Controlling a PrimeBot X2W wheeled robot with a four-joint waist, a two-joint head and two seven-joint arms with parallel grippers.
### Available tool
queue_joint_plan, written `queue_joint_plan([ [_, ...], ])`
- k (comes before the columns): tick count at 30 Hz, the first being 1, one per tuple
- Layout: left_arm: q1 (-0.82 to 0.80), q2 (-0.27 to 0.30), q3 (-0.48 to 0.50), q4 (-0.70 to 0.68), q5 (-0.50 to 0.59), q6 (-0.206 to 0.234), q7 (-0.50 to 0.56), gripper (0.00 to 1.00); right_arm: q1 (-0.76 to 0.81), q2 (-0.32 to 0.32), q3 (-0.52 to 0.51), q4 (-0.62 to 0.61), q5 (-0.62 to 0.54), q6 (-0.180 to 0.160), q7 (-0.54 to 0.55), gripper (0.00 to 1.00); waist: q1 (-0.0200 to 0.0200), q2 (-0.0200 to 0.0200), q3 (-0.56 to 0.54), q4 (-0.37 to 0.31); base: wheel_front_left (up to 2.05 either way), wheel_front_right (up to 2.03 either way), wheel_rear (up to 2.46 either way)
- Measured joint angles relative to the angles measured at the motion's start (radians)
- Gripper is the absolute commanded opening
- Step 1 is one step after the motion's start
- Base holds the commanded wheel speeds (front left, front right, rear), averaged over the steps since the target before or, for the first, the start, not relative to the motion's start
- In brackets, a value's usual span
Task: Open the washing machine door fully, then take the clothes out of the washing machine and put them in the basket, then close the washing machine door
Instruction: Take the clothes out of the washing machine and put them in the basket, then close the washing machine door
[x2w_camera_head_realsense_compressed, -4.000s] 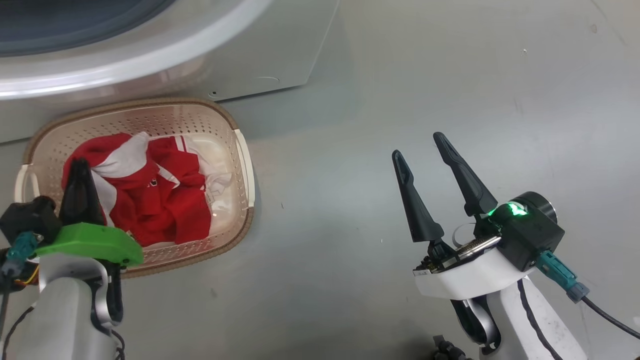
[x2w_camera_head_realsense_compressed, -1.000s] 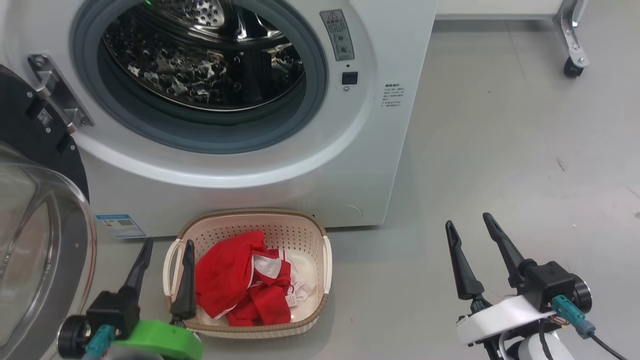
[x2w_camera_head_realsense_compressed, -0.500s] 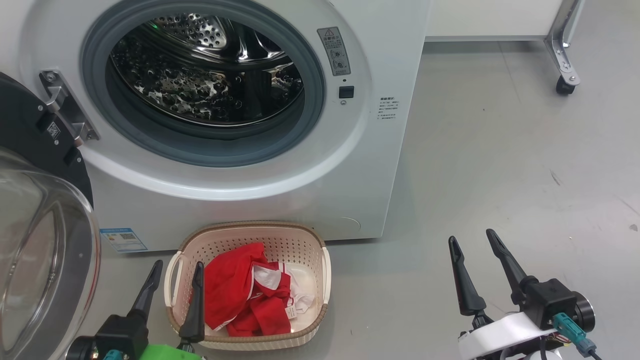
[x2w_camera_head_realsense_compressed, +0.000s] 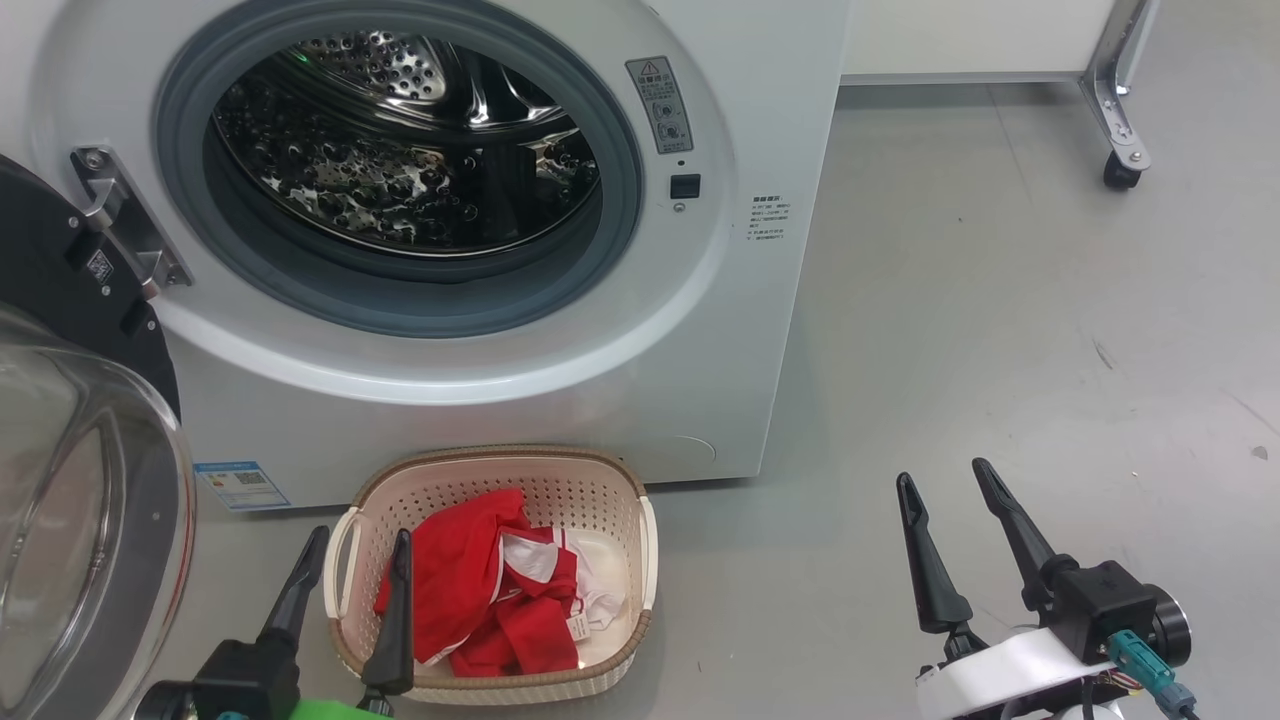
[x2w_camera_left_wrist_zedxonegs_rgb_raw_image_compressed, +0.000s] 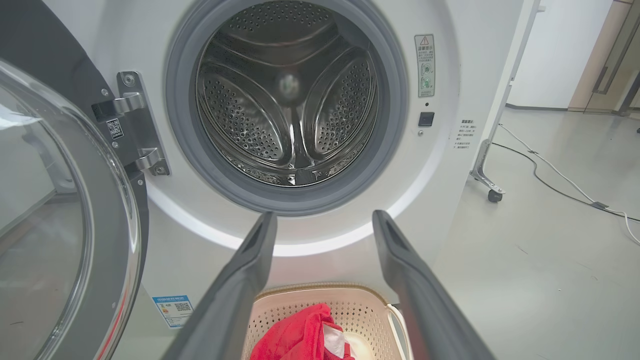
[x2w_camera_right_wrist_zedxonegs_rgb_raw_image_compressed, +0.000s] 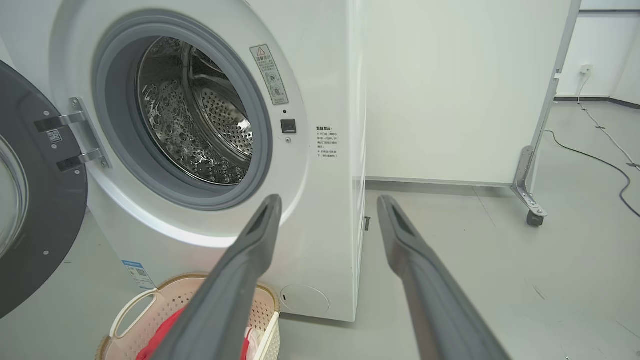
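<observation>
Your left hand (x2w_camera_head_realsense_compressed: 360, 538) is open, its two dark fingers spread and holding nothing. In the head view they stand on either side of the left handle of the basket (x2w_camera_head_realsense_compressed: 497, 456), one finger outside the handle and the other in front of the near-left part of the basket. In the left wrist view the basket's far rim lies low between those fingers.

Your right hand (x2w_camera_head_realsense_compressed: 943, 473) is also open and empty. It sits well to the right of the basket, over bare grey floor (x2w_camera_head_realsense_compressed: 1000, 350).

The clothes (x2w_camera_head_realsense_compressed: 470, 585) lie inside the basket, a red heap with white stripes and a white piece towards its right side. No part of them hangs over the rim.

The basket stands on the floor. Directly behind it, and close to it, is the white front of the washing machine (x2w_camera_head_realsense_compressed: 600, 400). Above the basket the porthole is uncovered, showing the grey seal (x2w_camera_head_realsense_compressed: 622, 200) and the steel drum (x2w_camera_head_realsense_compressed: 400, 160), and you can see no fabric in the drum.

The washing machine door (x2w_camera_head_realsense_compressed: 90, 480) is swung wide open to the left of the basket. It hangs on its metal hinge (x2w_camera_head_realsense_compressed: 130, 230) with the glass bowl facing you. A small blue label (x2w_camera_head_realsense_compressed: 240, 485) is on the machine just left of the basket's far corner.
</observation>
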Motion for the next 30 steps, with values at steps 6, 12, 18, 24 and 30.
queue_joint_plan([
  [6, 0.006, 0.001, -0.004, -0.028, 0.006, 0.008, 0.008, 1.0, 0.002, 0.001, 0.0, -0.006, 0.0, 0.0, 0.0, 1.0, 0.0, 0.0, -0.002, -0.004, -0.02, 0.04, -0.02],
  [12, 0.024, 0.001, -0.007, -0.05, 0.007, 0.01, 0.017, 1.0, 0.012, 0.001, 0.0, -0.01, 0.0, 0.0, 0.0, 1.0, 0.0, 0.0, -0.004, -0.006, -0.21, 0.22, 0.0],
  [18, 0.028, 0.001, -0.009, -0.069, 0.007, 0.017, 0.026, 1.0, 0.018, 0.002, 0.0, -0.013, -0.004, 0.0, 0.0, 1.0, 0.0, 0.0, -0.004, -0.006, -0.43, 0.43, 0.0],
  [24, 0.04, 0.001, -0.01, -0.089, 0.007, 0.018, 0.036, 1.0, 0.018, 0.002, 0.0, -0.015, -0.004, 0.0, 0.0, 1.0, 0.0, 0.0, -0.002, -0.005, -0.62, 0.62, 0.0],
  [30, 0.048, 0.002, -0.01, -0.098, 0.007, 0.026, 0.042, 1.0, 0.018, 0.002, 0.0, -0.018, -0.004, 0.0, 0.0, 1.0, 0.0001, 0.0, -0.001, -0.008, -0.81, 0.81, 0.0],
])
